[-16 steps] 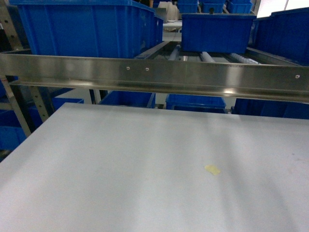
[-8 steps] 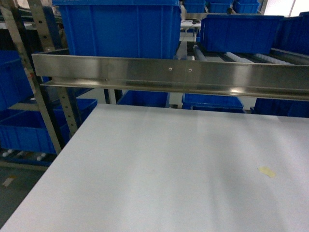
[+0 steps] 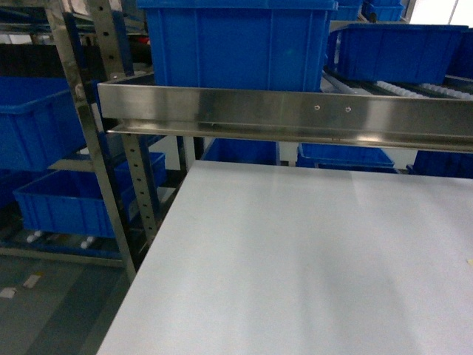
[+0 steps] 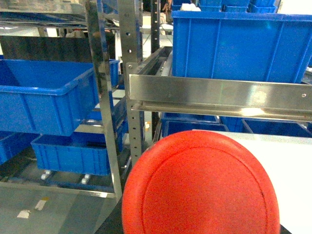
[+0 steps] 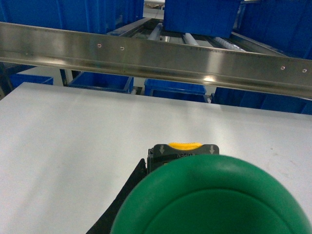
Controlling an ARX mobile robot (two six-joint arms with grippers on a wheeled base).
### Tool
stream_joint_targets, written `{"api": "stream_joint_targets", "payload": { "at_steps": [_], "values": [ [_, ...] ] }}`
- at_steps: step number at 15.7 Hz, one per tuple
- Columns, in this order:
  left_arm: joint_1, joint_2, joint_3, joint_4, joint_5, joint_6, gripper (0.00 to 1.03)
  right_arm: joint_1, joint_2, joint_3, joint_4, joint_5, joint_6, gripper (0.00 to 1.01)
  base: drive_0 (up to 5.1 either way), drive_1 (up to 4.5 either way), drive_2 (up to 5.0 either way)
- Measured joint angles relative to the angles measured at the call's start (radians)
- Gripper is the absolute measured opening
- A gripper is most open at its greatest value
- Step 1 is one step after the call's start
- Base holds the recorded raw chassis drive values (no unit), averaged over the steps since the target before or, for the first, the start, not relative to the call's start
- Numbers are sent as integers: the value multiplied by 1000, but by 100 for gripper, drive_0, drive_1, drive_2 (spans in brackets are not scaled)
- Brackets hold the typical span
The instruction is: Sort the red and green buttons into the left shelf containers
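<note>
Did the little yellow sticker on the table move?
Cannot tell. It slid right across the head view, but so did the steel rail and table, so the camera turned.

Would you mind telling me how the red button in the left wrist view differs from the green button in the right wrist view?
The red button has a red cap; the green button has a green one. The red button sits before the shelf post and blue bins on the left; the green button sits over the white table. A black block with a yellow tab shows behind the green cap; none shows by the red. Both caps are round, close to their cameras.
</note>
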Motion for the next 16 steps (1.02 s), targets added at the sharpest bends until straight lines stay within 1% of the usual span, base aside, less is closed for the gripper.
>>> {"api": "stream_joint_targets", "payload": {
  "at_steps": [13, 16],
  "values": [
    [-1, 0, 0, -1, 1, 0, 24, 0, 0, 0, -1, 1, 0, 27, -496, 244, 244],
    [0, 0, 0, -1, 1, 0, 24, 0, 2, -1, -6, 1, 0, 27, -498, 324, 144]
  ]
}}
